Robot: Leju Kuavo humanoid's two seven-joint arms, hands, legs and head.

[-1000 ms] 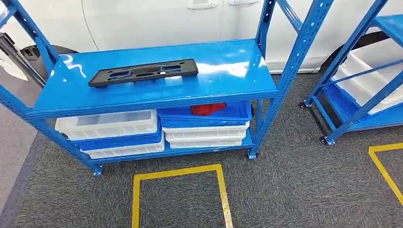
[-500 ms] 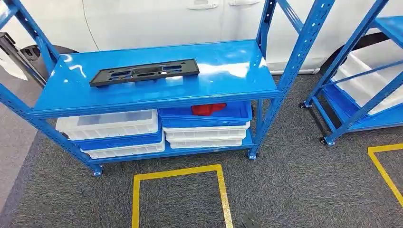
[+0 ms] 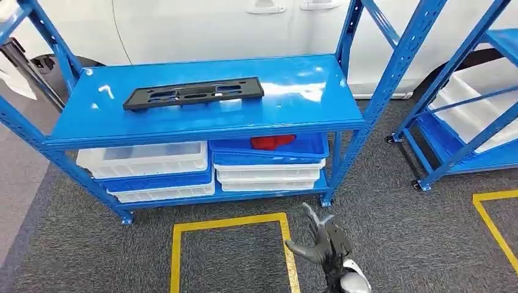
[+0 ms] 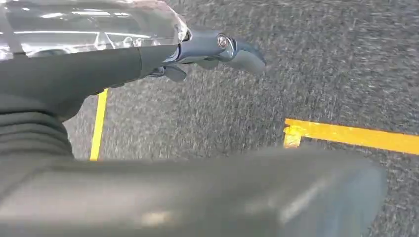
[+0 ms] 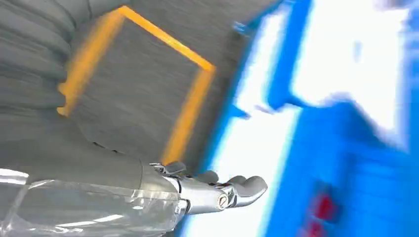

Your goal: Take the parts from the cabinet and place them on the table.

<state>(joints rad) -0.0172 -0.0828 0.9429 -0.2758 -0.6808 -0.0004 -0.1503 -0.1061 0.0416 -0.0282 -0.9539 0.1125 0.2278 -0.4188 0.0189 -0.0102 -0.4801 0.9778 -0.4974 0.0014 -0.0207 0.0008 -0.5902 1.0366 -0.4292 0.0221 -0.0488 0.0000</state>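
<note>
Since a second ago the right hand point(image 3: 327, 247) has risen into the head view over the carpet point(image 3: 391, 238), beside the yellow floor marking point(image 3: 229, 223), and the camera has shifted slightly. Its fingers point(image 3: 313, 215) are spread and hold nothing. In the left wrist view the left hand point(image 4: 217, 49) hangs over the carpet, fingers apart and empty.

The reach is only beginning, by my reading. The black part point(image 3: 194, 94) lies flat on the blue cabinet's top shelf point(image 3: 293, 104), well apart from the fingers, above and to their left. Next, the hand must lift to shelf height and travel across to it.
</note>
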